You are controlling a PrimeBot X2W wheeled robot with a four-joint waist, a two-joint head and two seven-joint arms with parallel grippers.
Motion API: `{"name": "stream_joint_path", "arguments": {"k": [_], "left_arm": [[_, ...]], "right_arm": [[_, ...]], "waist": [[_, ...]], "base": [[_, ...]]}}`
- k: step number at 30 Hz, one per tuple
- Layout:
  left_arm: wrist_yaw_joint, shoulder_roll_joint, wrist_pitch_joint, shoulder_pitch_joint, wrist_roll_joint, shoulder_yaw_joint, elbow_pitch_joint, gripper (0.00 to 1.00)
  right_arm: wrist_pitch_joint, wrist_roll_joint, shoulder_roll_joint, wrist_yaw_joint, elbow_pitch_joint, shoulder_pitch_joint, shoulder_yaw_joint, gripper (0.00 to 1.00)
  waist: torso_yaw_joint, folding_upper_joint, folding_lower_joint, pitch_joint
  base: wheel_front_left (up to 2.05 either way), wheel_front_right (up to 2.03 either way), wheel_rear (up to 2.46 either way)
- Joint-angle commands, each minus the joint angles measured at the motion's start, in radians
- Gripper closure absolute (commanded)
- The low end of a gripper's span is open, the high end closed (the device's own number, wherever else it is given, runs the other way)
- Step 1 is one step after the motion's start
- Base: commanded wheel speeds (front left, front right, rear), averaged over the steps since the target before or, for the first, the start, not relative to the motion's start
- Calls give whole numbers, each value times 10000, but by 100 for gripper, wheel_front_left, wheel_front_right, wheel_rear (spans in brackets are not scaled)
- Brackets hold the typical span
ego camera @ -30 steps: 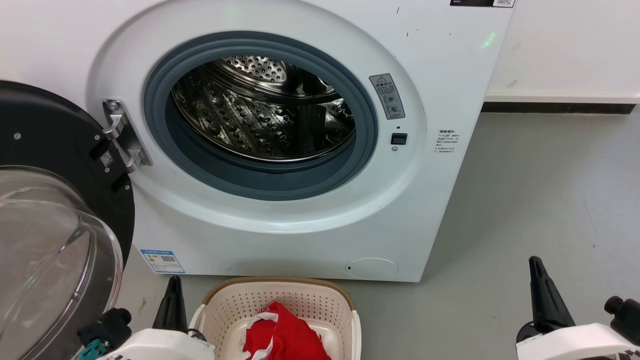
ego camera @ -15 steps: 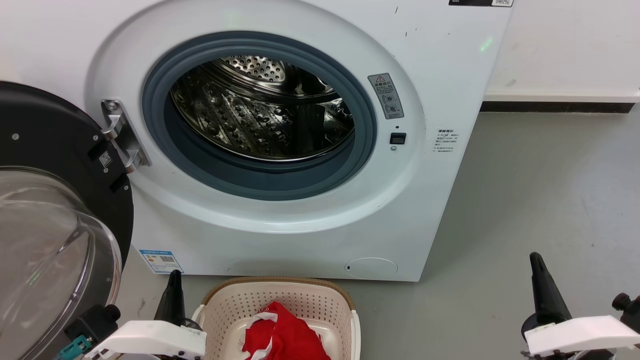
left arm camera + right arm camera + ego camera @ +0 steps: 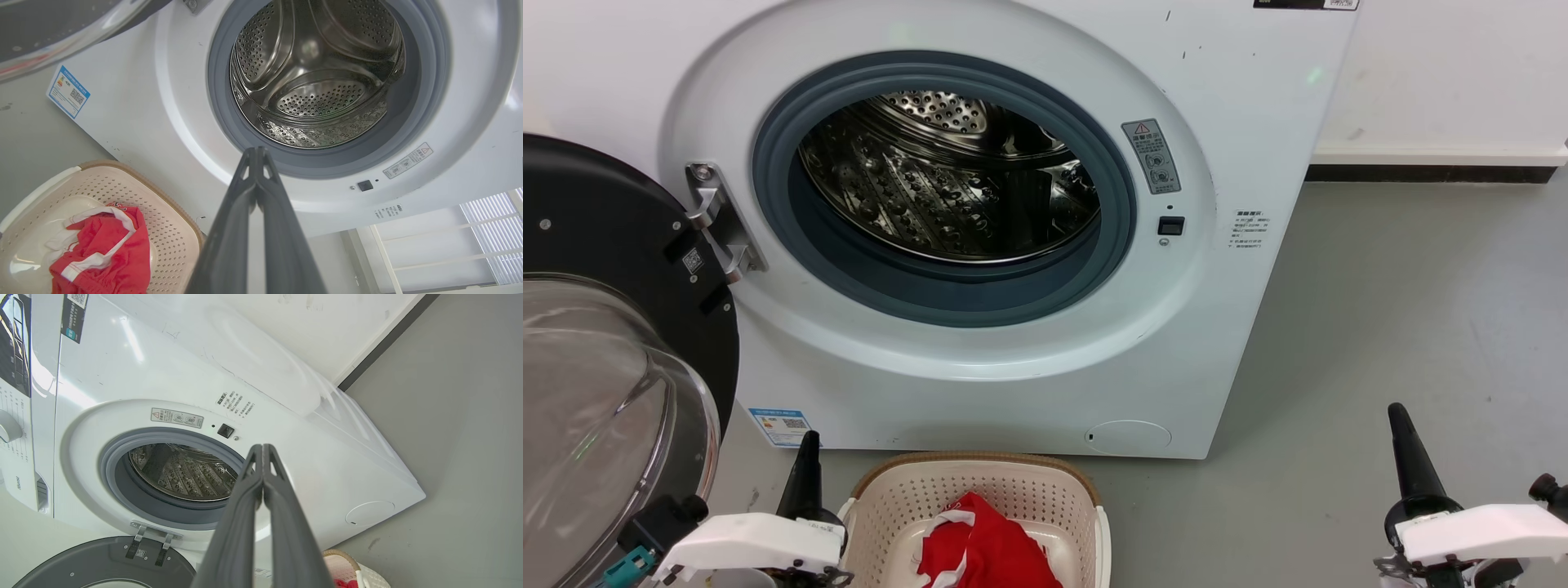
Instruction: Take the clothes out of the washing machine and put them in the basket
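Bright red white-trimmed clothes (image 3: 984, 549) lie in cream perforated plastic basket (image 3: 980, 464) | basket just before large white front-loading washing machine (image 3: 980, 392) | left gripper (image 3: 256, 150) and right gripper (image 3: 262, 446): fingers pressed together, gripping nothing

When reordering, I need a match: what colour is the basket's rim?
Brown rim on the cream-white basket; head view shows it best.

washing machine (image 3: 1241, 98) ahead of me, door (image 3: 605, 245) open at my left | basket (image 3: 980, 469) on floor (image 3: 1380, 286) just before it | clothes (image 3: 988, 547) in basket | my left gripper (image 3: 808, 445) just left of basket | my right gripper (image 3: 1398, 416) well right, over floor
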Motion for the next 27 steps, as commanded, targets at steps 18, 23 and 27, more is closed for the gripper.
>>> {"name": "stream_joint_path", "arguments": {"k": [18,23,27], "left_arm": [[-299,-6,514,-446,-2178,206,55,100],[-361,-8,615,-501,-2575,240,80,100],[-396,-9,709,-531,-2966,271,104,100]], "right_arm": [[525,2161,-75,1,188,-542,-116,100],[623,2548,-72,0,238,-593,-142,100],[725,2934,-67,0,283,-660,-166,100]], "waist": [[-34,-1,-1,10],[-42,-1,-1,12],[-49,-1,-1,15]], "base": [[0,0,0],[0,0,0],[0,0,0]]}}
